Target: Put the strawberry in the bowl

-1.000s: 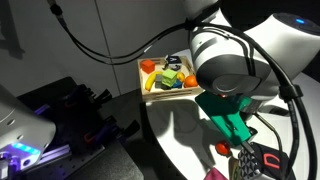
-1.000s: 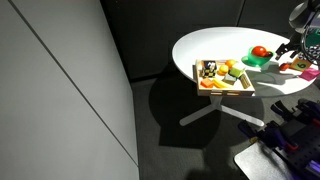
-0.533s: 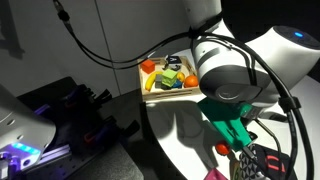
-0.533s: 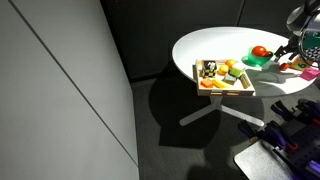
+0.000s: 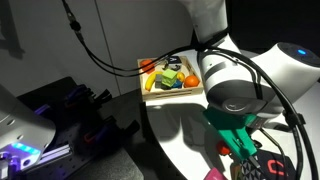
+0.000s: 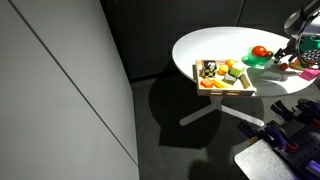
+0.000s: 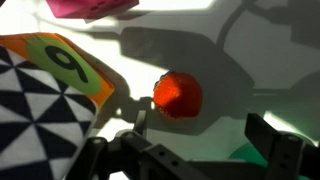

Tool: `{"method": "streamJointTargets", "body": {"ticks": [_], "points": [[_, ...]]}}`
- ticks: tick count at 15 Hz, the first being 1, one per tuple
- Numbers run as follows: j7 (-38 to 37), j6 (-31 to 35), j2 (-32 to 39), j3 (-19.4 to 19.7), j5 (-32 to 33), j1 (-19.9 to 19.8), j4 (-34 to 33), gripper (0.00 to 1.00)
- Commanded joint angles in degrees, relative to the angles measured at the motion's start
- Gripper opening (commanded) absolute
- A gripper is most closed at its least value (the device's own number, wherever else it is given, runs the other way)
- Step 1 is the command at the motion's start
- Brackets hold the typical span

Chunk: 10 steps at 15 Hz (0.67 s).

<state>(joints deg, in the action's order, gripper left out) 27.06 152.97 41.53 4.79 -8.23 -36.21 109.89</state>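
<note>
the gripper (image 7: 198,128) is positioned low over the white round table (image 6: 200,48), at the side away from the wooden tray (image 6: 228,91). in the wrist view its two dark fingers (image 7: 268,138) are spread wide apart and nothing is held between them. the strawberry (image 7: 178,95) lies on the bare table surface, roughly centred on the gap between the fingers and just ahead of their tips; contact between the fingers and the fruit is not visible. in an exterior view the strawberry (image 5: 222,148) shows as a small red spot on the table just below the arm's large white wrist housing. the bowl (image 6: 253,62) sits on the table between the tray and the gripper, and a round red fruit (image 6: 260,51) rests in it. the strawberry is outside the bowl. a patterned cube (image 7: 45,95), black-and-white checked with an orange and green border and a printed digit, lies beside the strawberry, and a pink item (image 7: 90,8) lies beyond it at the edge of the wrist view. the tray holds an assortment of orange, yellow and green pieces.
</note>
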Motion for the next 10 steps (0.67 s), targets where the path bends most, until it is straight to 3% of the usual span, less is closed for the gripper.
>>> {"method": "streamJointTargets", "body": {"ticks": [1, 10], "points": [[-1.71, -1.22, 2.16, 0.69, 1.78, 0.03, -3.19, 1.0], [-0.86, -2.89, 2.48, 0.82, 2.39, -0.61, -3.48, 1.0]]}}
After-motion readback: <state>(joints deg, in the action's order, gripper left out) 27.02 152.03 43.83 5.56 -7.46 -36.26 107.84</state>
